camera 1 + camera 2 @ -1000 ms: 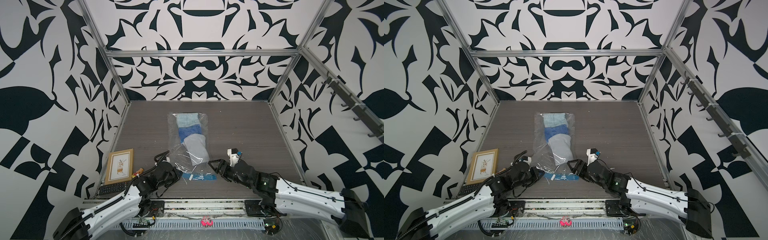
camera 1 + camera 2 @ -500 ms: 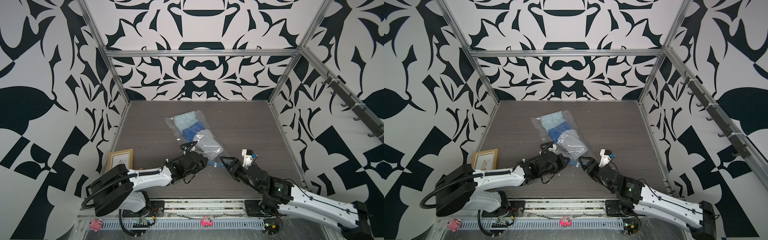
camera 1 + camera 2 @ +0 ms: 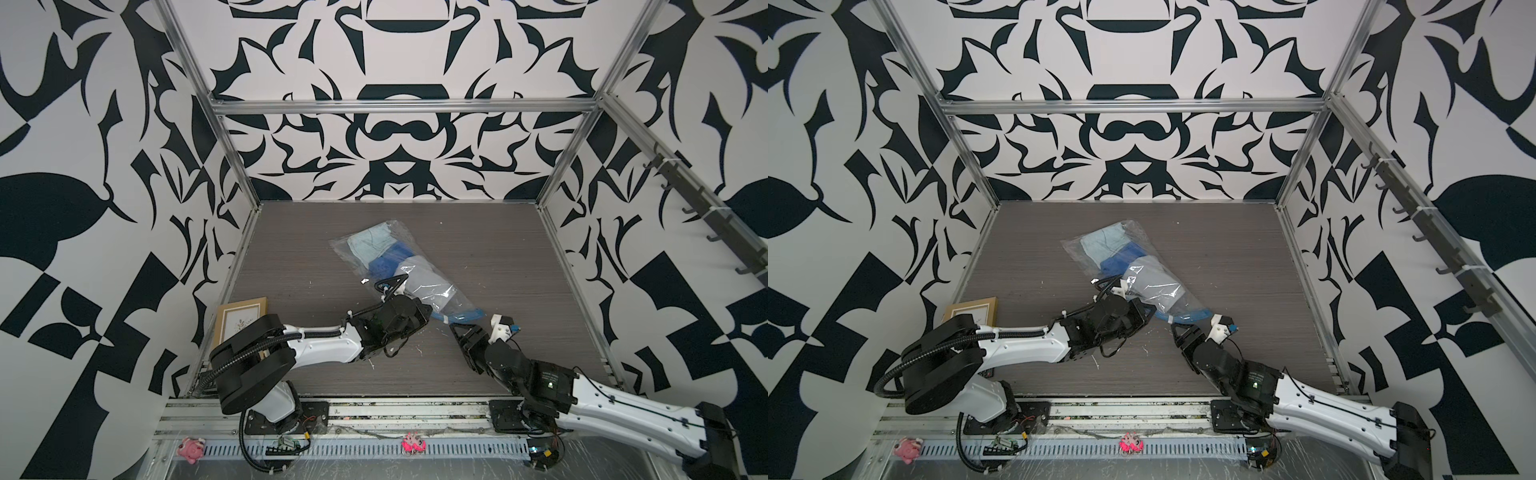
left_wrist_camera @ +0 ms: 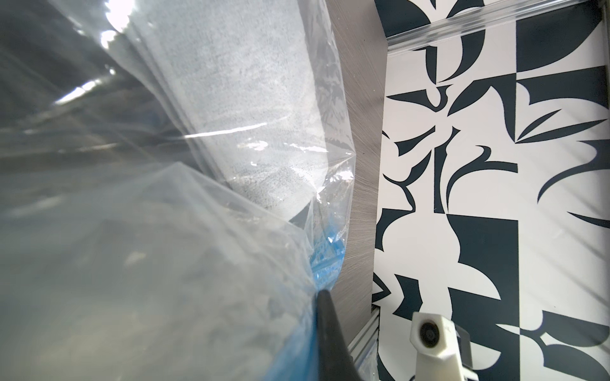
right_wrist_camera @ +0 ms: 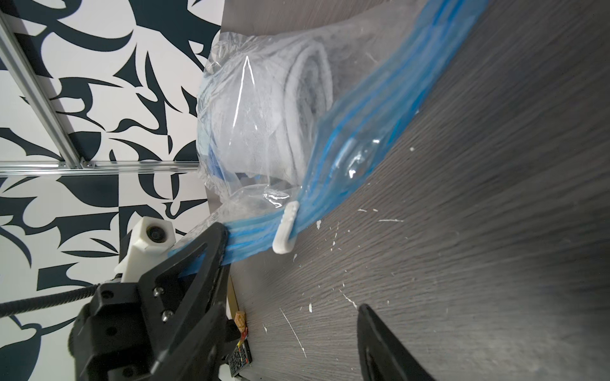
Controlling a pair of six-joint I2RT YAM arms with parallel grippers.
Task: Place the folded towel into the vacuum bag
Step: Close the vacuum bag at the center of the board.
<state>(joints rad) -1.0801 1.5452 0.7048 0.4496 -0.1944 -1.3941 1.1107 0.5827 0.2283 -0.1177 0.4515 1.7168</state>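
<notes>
The clear vacuum bag [image 3: 395,266] [image 3: 1125,266] lies diagonally on the table. A grey folded towel [image 3: 424,278] [image 5: 264,115] sits inside it near the mouth, with blue cloth deeper in. The bag's blue zip strip [image 3: 461,318] [image 5: 346,138] carries a white slider [image 5: 285,231]. My left gripper [image 3: 428,315] [image 3: 1148,313] [image 4: 317,293] is shut on one end of that strip, seen in the right wrist view too. My right gripper [image 3: 457,332] [image 3: 1179,332] [image 5: 302,316] stands open just in front of the strip, with nothing between its fingers.
A framed picture [image 3: 243,320] lies at the front left, partly behind my left arm. A remote control [image 5: 239,356] and a cork [image 5: 240,318] lie near it. Two pink toys [image 3: 191,451] [image 3: 412,442] sit on the front rail. White specks dot the table.
My left gripper has swung right with the zip end in it, turning the bag from straight to diagonal. My right arm has drawn back to the right, jaws a little narrower.
</notes>
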